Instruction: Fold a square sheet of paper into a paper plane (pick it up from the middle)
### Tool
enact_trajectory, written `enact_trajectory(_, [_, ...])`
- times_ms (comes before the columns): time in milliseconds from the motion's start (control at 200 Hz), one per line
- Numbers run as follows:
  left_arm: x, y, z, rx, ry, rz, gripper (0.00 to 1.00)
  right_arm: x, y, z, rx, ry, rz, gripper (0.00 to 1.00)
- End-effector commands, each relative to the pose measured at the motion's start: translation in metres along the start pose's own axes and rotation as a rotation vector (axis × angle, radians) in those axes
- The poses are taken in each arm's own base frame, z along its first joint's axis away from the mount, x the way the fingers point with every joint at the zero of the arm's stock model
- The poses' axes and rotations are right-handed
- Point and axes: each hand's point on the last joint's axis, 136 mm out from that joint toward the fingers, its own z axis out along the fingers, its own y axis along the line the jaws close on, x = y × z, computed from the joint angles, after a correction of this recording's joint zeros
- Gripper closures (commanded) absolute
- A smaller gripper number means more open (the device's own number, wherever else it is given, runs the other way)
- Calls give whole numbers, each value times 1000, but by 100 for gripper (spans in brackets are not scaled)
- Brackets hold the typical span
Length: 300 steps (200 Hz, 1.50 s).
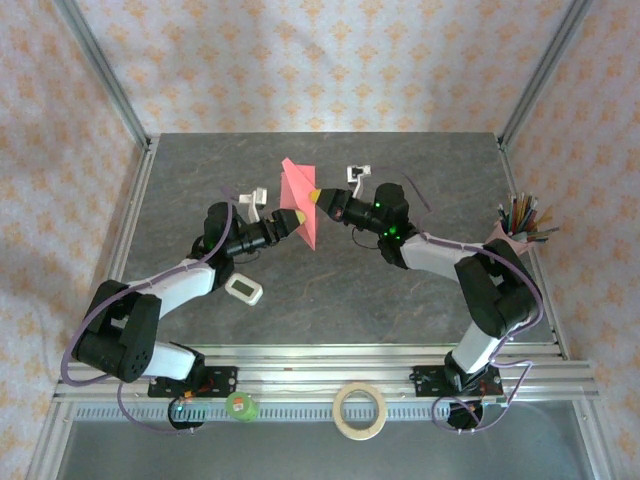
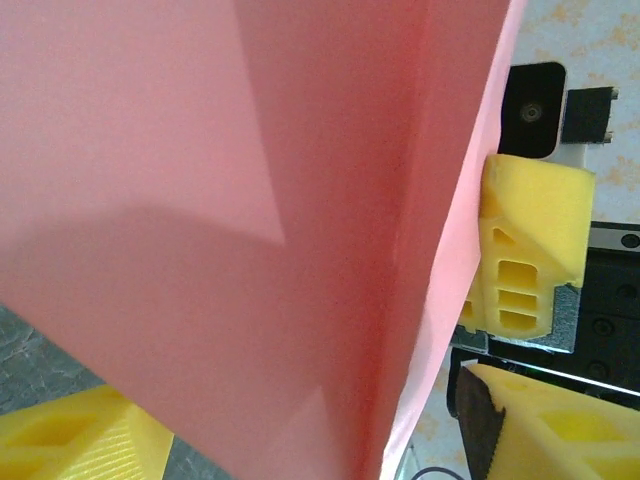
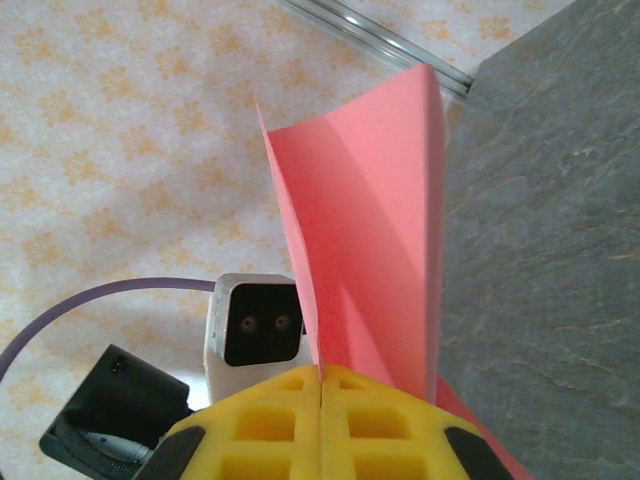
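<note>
One sheet [image 1: 298, 185]; right end effector [image 3: 320, 376] clamps it, left fingers [image 2: 80, 440] straddle.

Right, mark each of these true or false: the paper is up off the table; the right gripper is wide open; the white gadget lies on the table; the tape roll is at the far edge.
1. The sheet of paper is raised off the table. True.
2. The right gripper is spread wide. False: its fingers are shut on the paper's edge.
3. The white gadget lies on the table. True.
4. The tape roll sits at the far edge. False: it lies at the near edge, between the arm bases.
</note>
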Motion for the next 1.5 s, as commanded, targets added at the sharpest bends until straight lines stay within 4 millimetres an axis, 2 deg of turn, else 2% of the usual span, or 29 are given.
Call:
enact_trajectory(0, [-15, -12, -1, -13, -54, 74, 28, 1, 6, -2, -45, 2, 2, 95])
enact_trajectory(60, [-15, -1, -5, -74, -73, 75, 23, 0, 5, -3, -34, -3, 0, 95])
enact_trajectory(195, [-10, 11, -13, -126, -85, 75, 18, -4, 1, -5, -4, -21, -13, 95])
enact_trajectory(370, [-6, 17, -28, -189, -114, 106, 17, -10, -2, -9, 33, -52, -31, 95])
enact_trajectory(455, [-5, 11, -33, -170, -131, 126, 19, -10, -1, -9, 30, -50, -33, 95])
enact_trajectory(526, [-3, -1, -35, -123, -124, 142, 29, -9, 0, -9, 25, -45, -31, 95])
enact_trajectory(656, [5, -18, -33, -42, -81, 134, 32, -9, 2, -9, 16, -39, -30, 95])
enact_trajectory(741, [-2, -27, -31, -17, -93, 137, 38, -7, 5, -9, 1, -28, -24, 95])
enact_trajectory(891, [-16, -42, -15, 36, -88, 128, 44, -6, 11, -9, -30, -16, -6, 95])
enact_trajectory(1176, [-21, -44, 12, 83, -61, 120, 48, -2, 15, -10, -56, -2, 37, 95])
enact_trajectory(1496, [-17, -58, 14, 169, -41, 165, 60, -1, 12, -7, -56, 9, 71, 95])
